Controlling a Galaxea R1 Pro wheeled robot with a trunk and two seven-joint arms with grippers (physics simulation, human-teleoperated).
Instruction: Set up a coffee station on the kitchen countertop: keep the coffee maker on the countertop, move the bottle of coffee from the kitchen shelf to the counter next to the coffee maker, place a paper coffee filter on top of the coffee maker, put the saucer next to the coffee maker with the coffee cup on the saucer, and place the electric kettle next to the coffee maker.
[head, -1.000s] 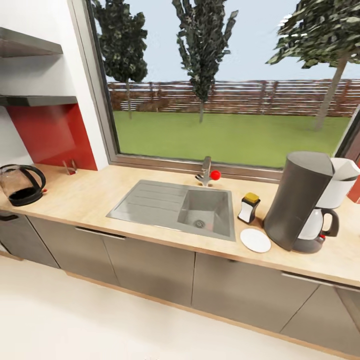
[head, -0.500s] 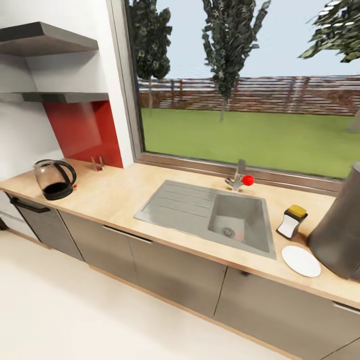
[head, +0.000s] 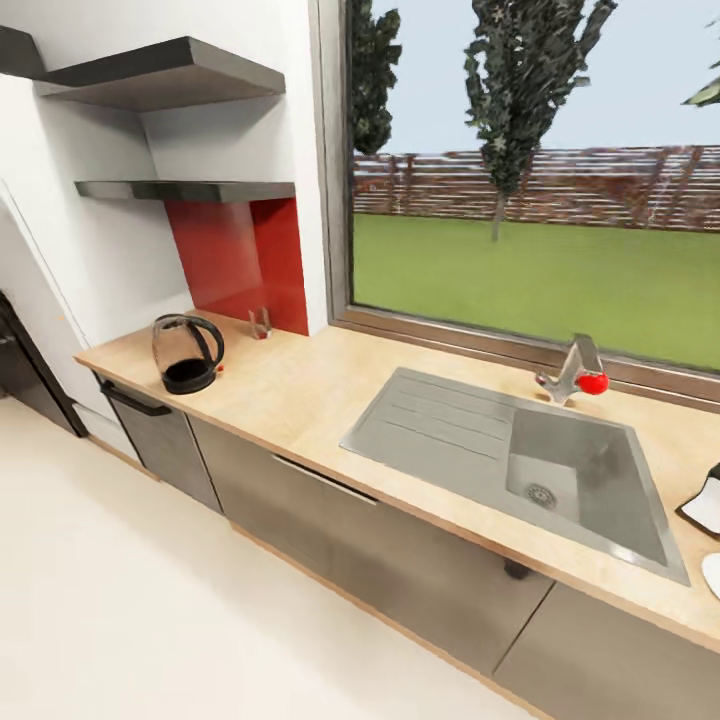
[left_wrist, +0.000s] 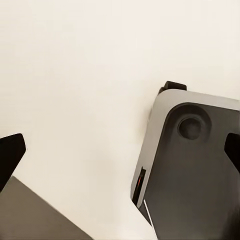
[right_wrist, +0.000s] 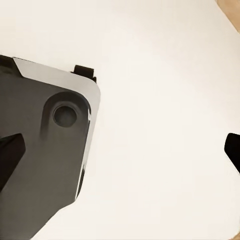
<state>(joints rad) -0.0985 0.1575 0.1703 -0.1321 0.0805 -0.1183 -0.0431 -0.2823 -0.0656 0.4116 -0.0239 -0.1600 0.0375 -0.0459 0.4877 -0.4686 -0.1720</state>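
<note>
Electric kettle (head: 187, 353) near countertop (head: 330, 395) left end; left gripper (left_wrist: 120, 150), right gripper (right_wrist: 120, 150) apparently spread, ungrasping, over floor.

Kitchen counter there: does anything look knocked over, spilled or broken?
Nothing stands out. The electric kettle stands upright at the far left end of the countertop, well apart from the sink. The sink is dry and tidy, with its tap behind it. No spills or damage show on the wood surface.
</note>
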